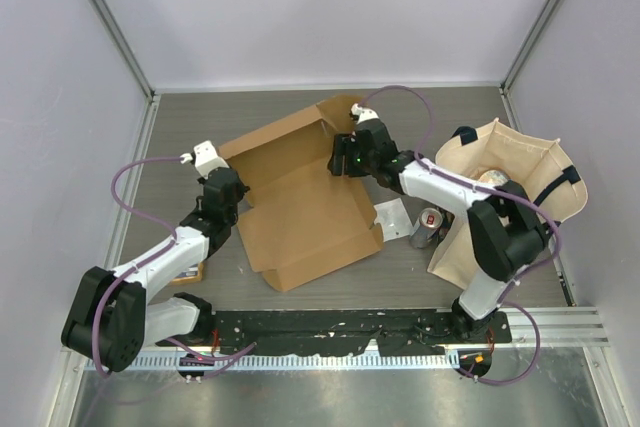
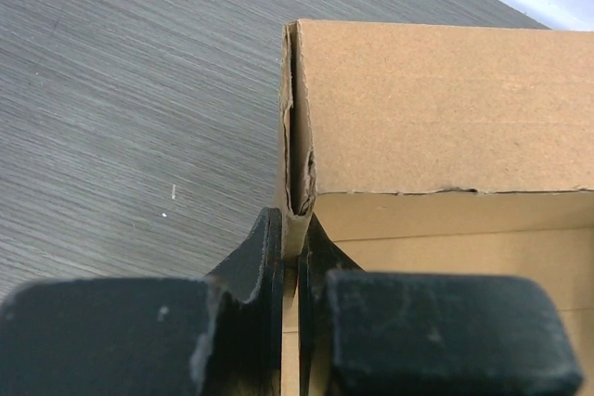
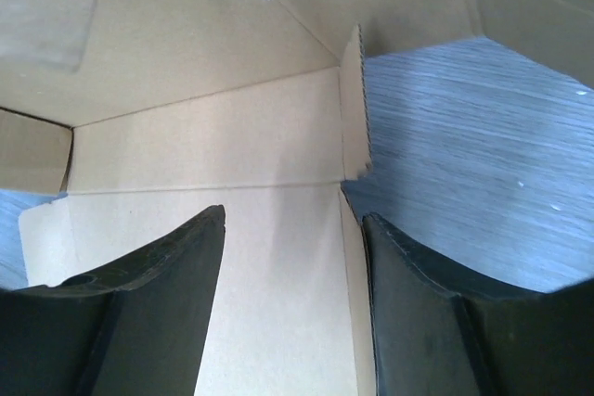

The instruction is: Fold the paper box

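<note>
The paper box (image 1: 300,197) is a brown cardboard die-cut sheet lying partly folded in the middle of the table, with its far right flap raised. My left gripper (image 1: 228,190) is at its left edge. In the left wrist view it (image 2: 295,222) is shut on the doubled-over side wall of the box (image 2: 436,108). My right gripper (image 1: 349,154) is at the box's far right corner. In the right wrist view it (image 3: 292,220) is open, and an upright wall of the box (image 3: 354,108) stands between the fingers, close to the right finger (image 3: 408,275).
A beige tote bag (image 1: 515,182) with dark handles stands at the right. A drink can (image 1: 428,228) and a white packet (image 1: 393,218) lie between it and the box. A small orange packet (image 1: 189,273) lies under the left arm. Enclosure walls ring the table.
</note>
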Action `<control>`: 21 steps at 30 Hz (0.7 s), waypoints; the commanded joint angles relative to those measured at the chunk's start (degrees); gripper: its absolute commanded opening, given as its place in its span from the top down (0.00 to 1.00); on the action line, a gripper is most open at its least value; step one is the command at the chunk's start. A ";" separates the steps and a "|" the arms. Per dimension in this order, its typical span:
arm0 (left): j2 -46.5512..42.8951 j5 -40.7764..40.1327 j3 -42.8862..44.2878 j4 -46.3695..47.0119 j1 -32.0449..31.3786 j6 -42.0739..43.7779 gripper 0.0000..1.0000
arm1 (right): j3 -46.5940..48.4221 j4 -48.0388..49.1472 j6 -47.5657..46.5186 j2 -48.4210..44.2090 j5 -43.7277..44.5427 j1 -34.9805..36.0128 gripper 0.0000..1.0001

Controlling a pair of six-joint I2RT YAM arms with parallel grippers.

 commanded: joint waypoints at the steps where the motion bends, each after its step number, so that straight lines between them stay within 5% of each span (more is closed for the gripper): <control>1: 0.06 -1.23 1.29 5.02 -0.22 -0.27 1.00 | -4.39 -4.82 -2.19 -8.21 4.00 -0.16 0.34; 8: -0.12 -0.88 1.29 5.11 -0.22 -0.10 1.00 | -13.27 -4.04 -2.37 -14.21 3.05 -5.25 0.35; 15: 0.32 0.08 1.02 5.72 -0.22 -0.36 1.00 | -10.82 -7.64 -0.09 -5.96 4.19 -7.02 0.66; 21: 1.02 1.14 1.20 5.90 -0.22 -0.54 1.00 | -9.59 -8.51 -0.34 -2.51 4.80 -5.96 0.67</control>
